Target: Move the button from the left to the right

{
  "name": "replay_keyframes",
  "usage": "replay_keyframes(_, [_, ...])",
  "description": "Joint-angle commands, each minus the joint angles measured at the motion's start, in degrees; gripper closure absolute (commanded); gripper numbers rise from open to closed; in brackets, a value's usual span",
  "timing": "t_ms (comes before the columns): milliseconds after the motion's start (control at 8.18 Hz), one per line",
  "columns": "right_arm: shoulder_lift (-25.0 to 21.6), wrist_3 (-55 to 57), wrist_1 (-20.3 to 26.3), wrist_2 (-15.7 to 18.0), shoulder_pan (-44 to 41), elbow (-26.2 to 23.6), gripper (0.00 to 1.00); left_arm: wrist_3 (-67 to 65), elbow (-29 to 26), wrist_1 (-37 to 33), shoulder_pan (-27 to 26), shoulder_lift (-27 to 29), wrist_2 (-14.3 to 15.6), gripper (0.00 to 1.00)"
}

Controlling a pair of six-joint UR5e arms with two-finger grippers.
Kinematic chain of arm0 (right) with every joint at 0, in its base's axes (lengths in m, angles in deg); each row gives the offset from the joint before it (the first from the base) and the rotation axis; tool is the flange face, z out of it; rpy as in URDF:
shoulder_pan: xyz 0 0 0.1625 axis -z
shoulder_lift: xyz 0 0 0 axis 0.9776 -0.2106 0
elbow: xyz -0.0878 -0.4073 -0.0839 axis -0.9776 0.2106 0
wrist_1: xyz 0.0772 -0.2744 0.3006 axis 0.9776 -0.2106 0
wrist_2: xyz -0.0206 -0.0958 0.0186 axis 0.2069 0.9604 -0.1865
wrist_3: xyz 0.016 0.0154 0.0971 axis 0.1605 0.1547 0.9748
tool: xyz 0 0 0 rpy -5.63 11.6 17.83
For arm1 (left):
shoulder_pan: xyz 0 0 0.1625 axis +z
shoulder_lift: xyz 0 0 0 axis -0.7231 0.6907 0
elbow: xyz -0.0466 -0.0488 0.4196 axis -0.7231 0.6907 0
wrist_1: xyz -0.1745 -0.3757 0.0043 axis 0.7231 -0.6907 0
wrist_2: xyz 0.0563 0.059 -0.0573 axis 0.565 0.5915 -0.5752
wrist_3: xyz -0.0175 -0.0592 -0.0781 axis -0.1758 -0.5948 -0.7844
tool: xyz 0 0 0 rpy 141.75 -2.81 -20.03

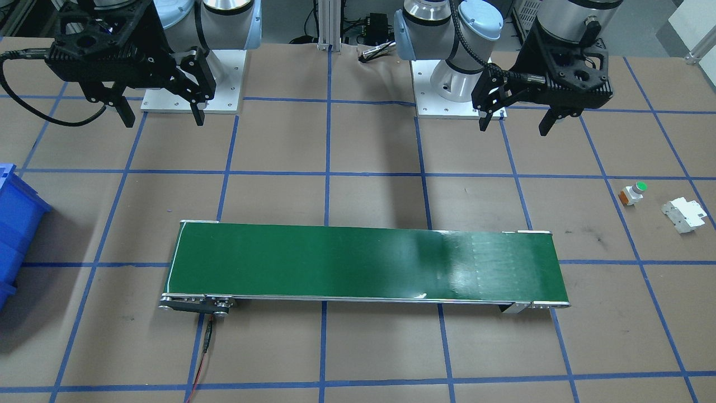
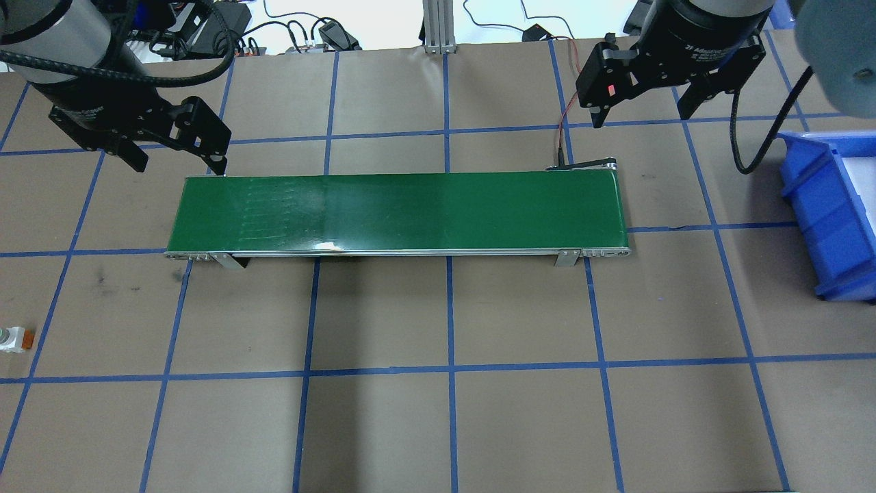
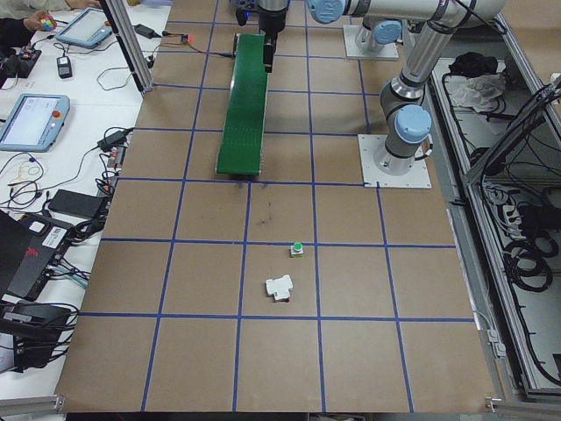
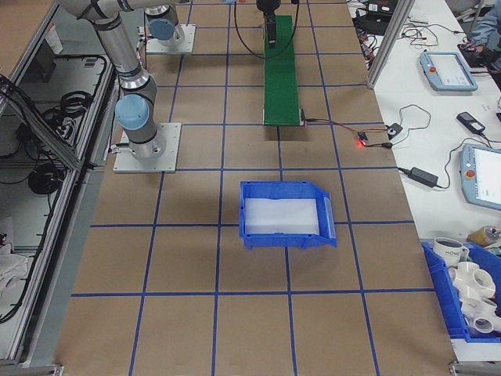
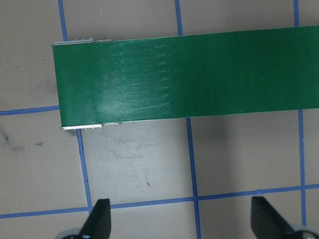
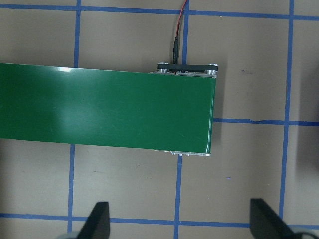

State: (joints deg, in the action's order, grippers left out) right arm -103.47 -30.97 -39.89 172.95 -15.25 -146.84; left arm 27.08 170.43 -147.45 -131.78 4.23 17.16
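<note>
1. The button (image 1: 634, 192) stands upright on the desk (image 1: 369, 358) at the robot's left end, just beside a blue tape line, with bare brown surface on every side of it.
2. A white block (image 1: 682, 215) sits near the button, further toward that end of the desk, apart from it and not touching.
3. The left gripper (image 1: 516, 124) hangs above the desk with its fingers spread wide and nothing between them, well apart from the button.
4. The right gripper (image 1: 163, 116) hangs likewise on the other side, fingers wide and bare.
5. A green conveyor belt (image 1: 363, 263) stretches across the middle; its end on the robot's left stops well short of the button.
6. A blue bin (image 2: 831, 212) stands at the robot's right end of the desk, clear of the belt, with open desk between them.
</note>
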Motion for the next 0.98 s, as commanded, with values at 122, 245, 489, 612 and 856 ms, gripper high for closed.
replay_keyframes(122, [0.07, 0.00, 0.00, 0.00, 0.10, 0.00, 0.00, 3.43, 0.07, -0.26, 3.18, -0.46, 0.54, 0.00])
replay_keyframes(245, [0.07, 0.00, 0.00, 0.00, 0.10, 0.00, 0.00, 5.81, 0.42, -2.27, 8.25, -0.38, 0.72, 0.00])
replay_keyframes(489, [0.07, 0.09, 0.09, 0.00, 0.10, -0.18, 0.00, 13.26, 0.77, -2.29, 22.90, 0.85, 0.54, 0.00])
replay_keyframes(612, [0.07, 0.00, 0.00, 0.00, 0.10, -0.18, 0.00, 21.57, 0.86, -1.33, 30.20, 2.42, 0.38, 0.00])
replay_keyframes(856, [0.07, 0.00, 0.00, 0.00, 0.10, -0.18, 0.00, 30.23, 0.86, 5.24, 37.89, 8.99, 0.55, 0.00])
